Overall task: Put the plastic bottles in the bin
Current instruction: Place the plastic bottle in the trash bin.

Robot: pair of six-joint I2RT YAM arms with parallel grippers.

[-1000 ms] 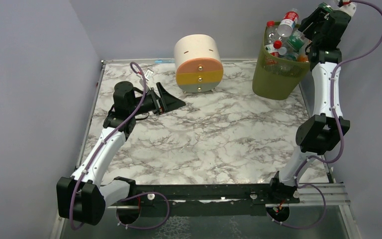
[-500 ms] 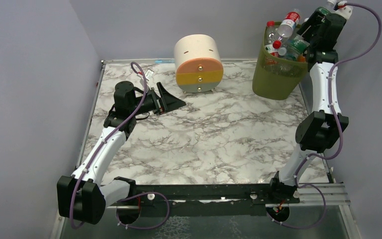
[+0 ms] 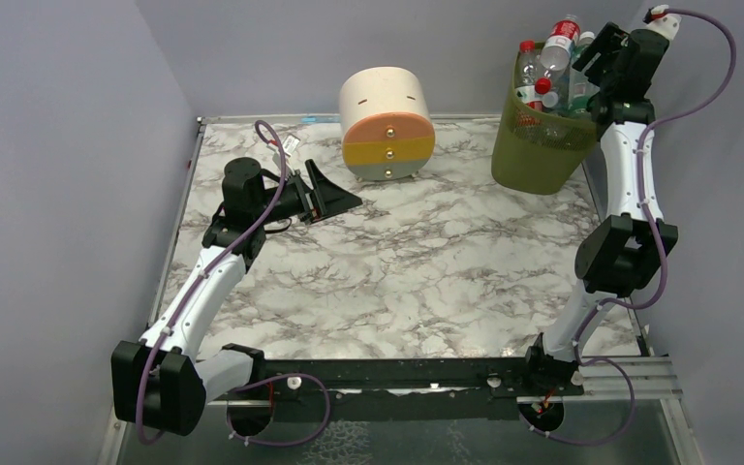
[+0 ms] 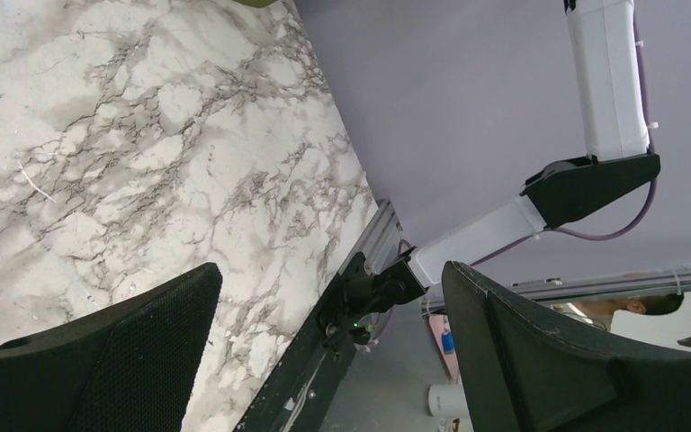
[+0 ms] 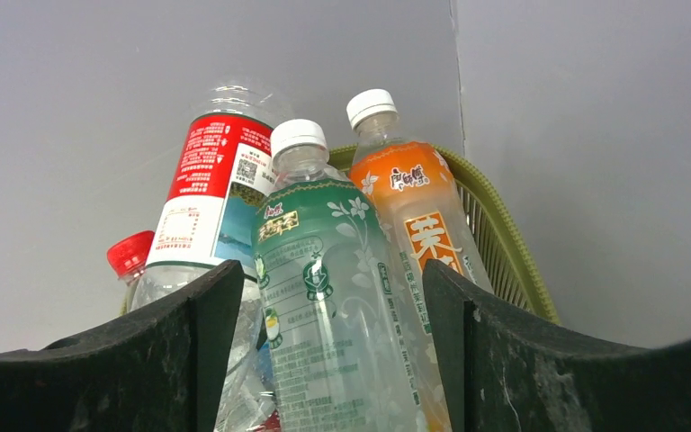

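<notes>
The left arm (image 3: 215, 276) lies low along the left edge of the marble worktop (image 3: 426, 262). The left gripper (image 3: 334, 197) points toward the middle, its jaws spread wide with nothing between them. The small white piece at the end of that arm's purple cable (image 3: 273, 155) is part of its wrist mount.

At the middle of the far edge stands a round drawer unit (image 3: 387, 121), cream on top with orange and yellow drawer fronts. It is well apart from the right gripper, but the left gripper's tip is close in front of it.

In the far right corner stands the bin (image 3: 533, 145), an olive-green mesh basket. The plastic bottles (image 3: 552, 82) are piled in it so high that several necks and caps rise above the rim. No bottle lies on the worktop.

The right arm (image 3: 625, 184) stands up along the right edge and bends over the bin's top, and the right gripper (image 5: 328, 270) sits among the bottle tops. In the right wrist view its jaws stand apart on either side of a green-labelled bottle (image 5: 324, 297) with a white cap, and a thin gap shows on each side. Close behind that bottle are a red-labelled bottle (image 5: 211, 193) and a red cap (image 5: 130, 252) on the left. An orange-labelled bottle (image 5: 414, 216) leans against the bin's rim on the right. The room's grey walls close in right behind the bin.
</notes>
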